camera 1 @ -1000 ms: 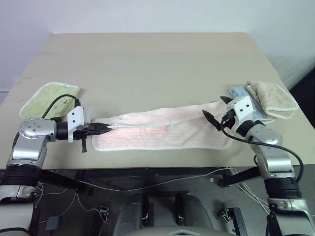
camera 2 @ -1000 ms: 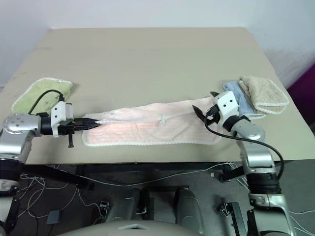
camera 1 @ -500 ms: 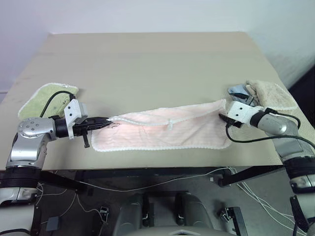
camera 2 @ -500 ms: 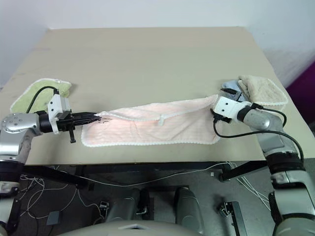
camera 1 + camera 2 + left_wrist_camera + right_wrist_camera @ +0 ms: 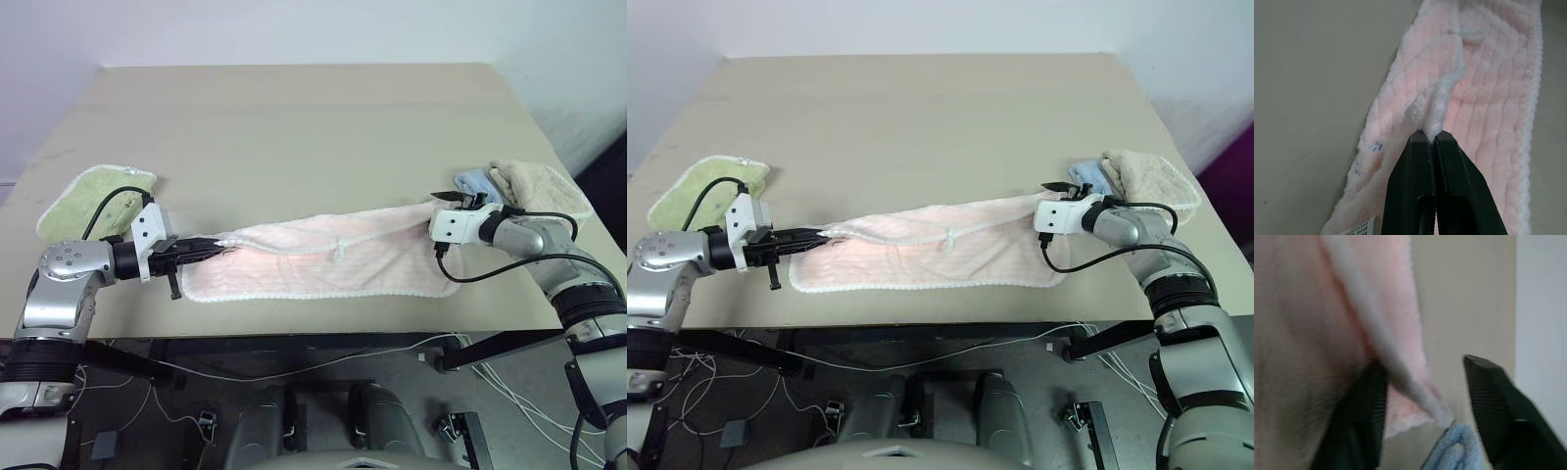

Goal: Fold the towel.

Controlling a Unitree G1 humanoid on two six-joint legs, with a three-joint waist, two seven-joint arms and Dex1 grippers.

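towel: The pale pink towel [image 5: 323, 259] lies stretched left to right along the near edge of the desk [image 5: 294, 127], already doubled lengthwise, with its white scalloped edging along the near side.
left tool: The left tool [image 5: 217, 247] is clamped tight on the white edging at the towel's left end; the left wrist view shows both black fingers [image 5: 1415, 186] pressed together on the trim.
right tool: The right tool [image 5: 1055, 193] is at the towel's far right corner with its jaws apart. In the right wrist view the corner edging runs between the fingers [image 5: 1364, 416], which have not closed on it.
risk, missed pinch: The light blue cloth [image 5: 477, 181] lies just beside that corner. If the jaws close a little off line, I judge they could take the blue cloth along, or catch only one layer of the pink towel.
risk, slipping: Only a thin strip of trim sits in the left grip, so a hard pull from the right could tug it free.
risk, edge: The towel lies close to the near desk edge, so any slack could slide over it.
neighbours: A beige cloth [image 5: 544, 196] sits at the right, touching the blue one. A light green terry towel [image 5: 93, 193] lies at the left, well apart from the pink one.
surface: The desk top is plain matt beige.
room: A pale wall stands behind the desk; cables lie on the dark floor below.
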